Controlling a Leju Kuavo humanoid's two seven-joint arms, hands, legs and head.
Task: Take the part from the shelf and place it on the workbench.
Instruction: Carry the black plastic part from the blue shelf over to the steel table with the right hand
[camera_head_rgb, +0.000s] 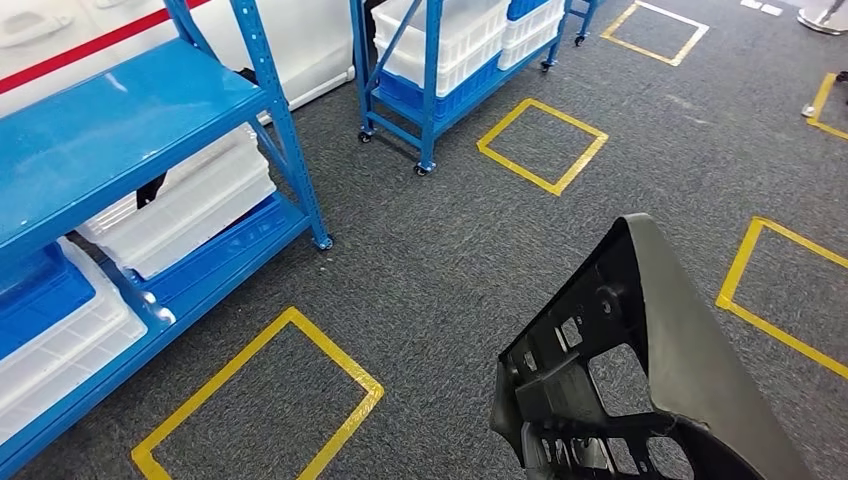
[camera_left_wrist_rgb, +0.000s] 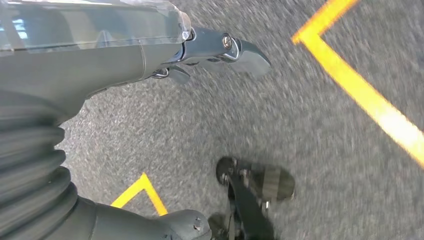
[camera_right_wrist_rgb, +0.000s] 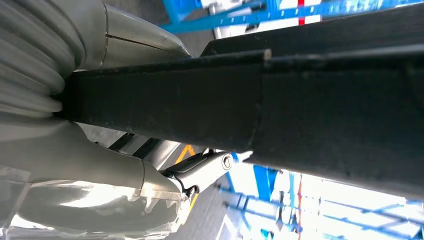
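Black part (camera_head_rgb: 640, 370): gripped in right hand (camera_right_wrist_rgb: 125, 165) for carrying; left hand (camera_left_wrist_rgb: 150, 55) hangs, fingers (camera_left_wrist_rgb: 235, 47) holding nothing, apparently apart.

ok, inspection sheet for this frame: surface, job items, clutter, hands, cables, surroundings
Surface: grey carpet floor with yellow taped squares; workbench not seen.
Job's things: black plastic part, ribbed with cut-outs, off the shelf and carried above the floor.
Clutter: nothing seen.
Hands: right hand grips the part, thumb and fingers on opposite sides; left hand holds nothing and hangs over the floor, finger spread unclear.
Cables: nothing seen.
Surroundings: blue shelf with white bins and a blue bin; second wheeled blue rack with white bins.
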